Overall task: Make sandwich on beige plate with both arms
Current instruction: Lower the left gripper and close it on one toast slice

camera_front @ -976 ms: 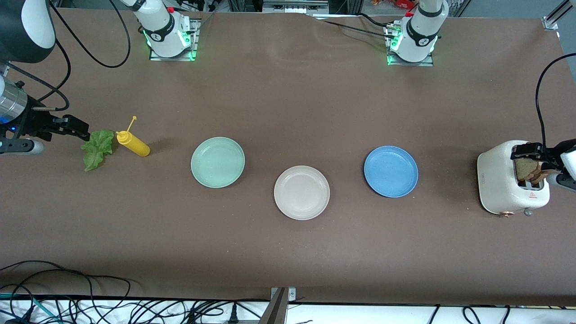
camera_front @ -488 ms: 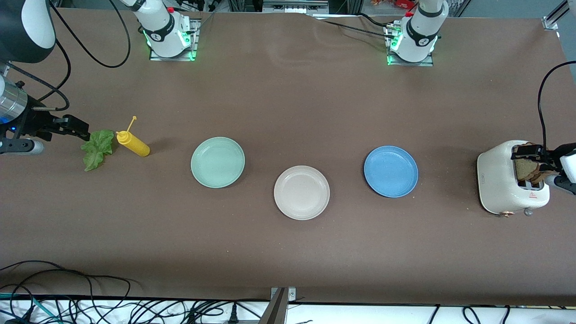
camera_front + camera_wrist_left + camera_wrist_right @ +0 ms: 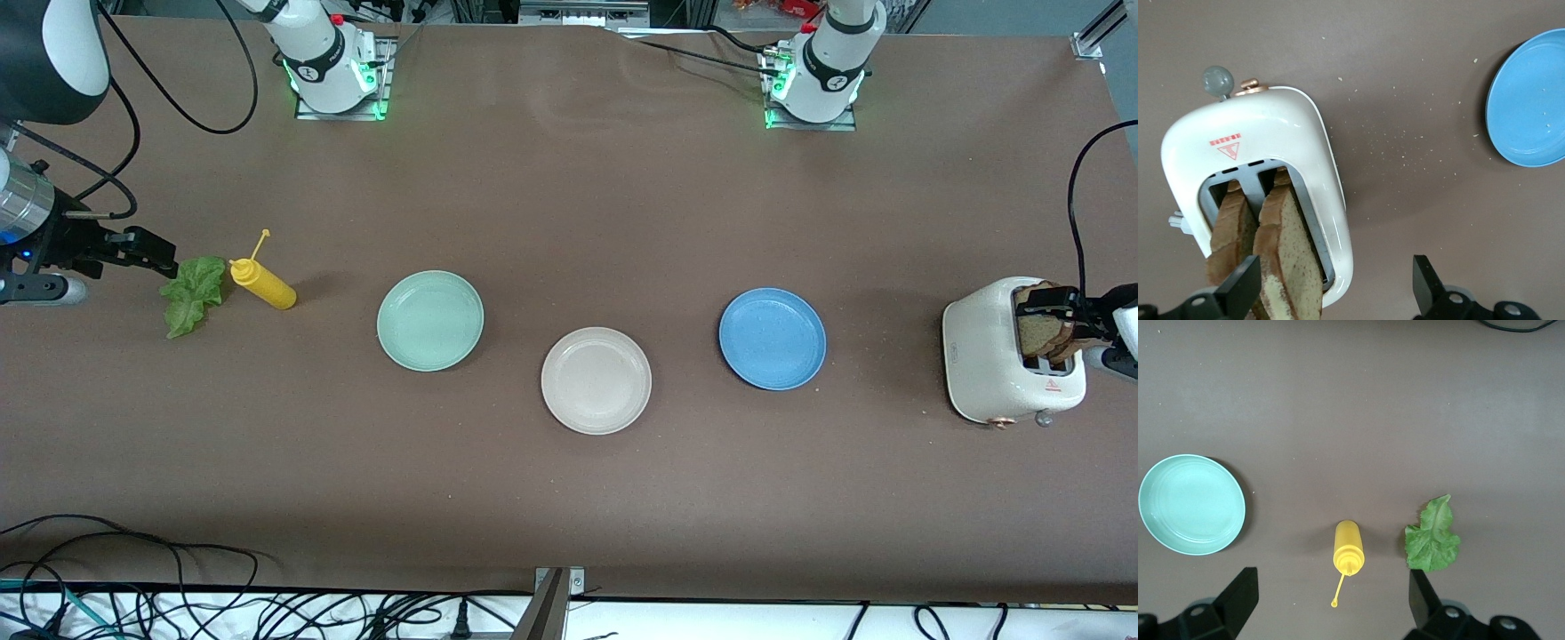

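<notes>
Left gripper [image 3: 1058, 313] nudged toward the table edge over the toaster [image 3: 991, 360]; all else unmoved.
Jaws apart astride the upright bread slices [image 3: 1290, 260], plate [image 3: 596, 380] bare; right gripper [image 3: 147, 253] waiting beside the lettuce [image 3: 191, 293], jaws spread.

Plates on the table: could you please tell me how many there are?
3, in a row. The mint-green plate is toward the right arm's end, the blue plate toward the left arm's end, and the beige plate between them, nearest the front camera. None appears hidden.
</notes>
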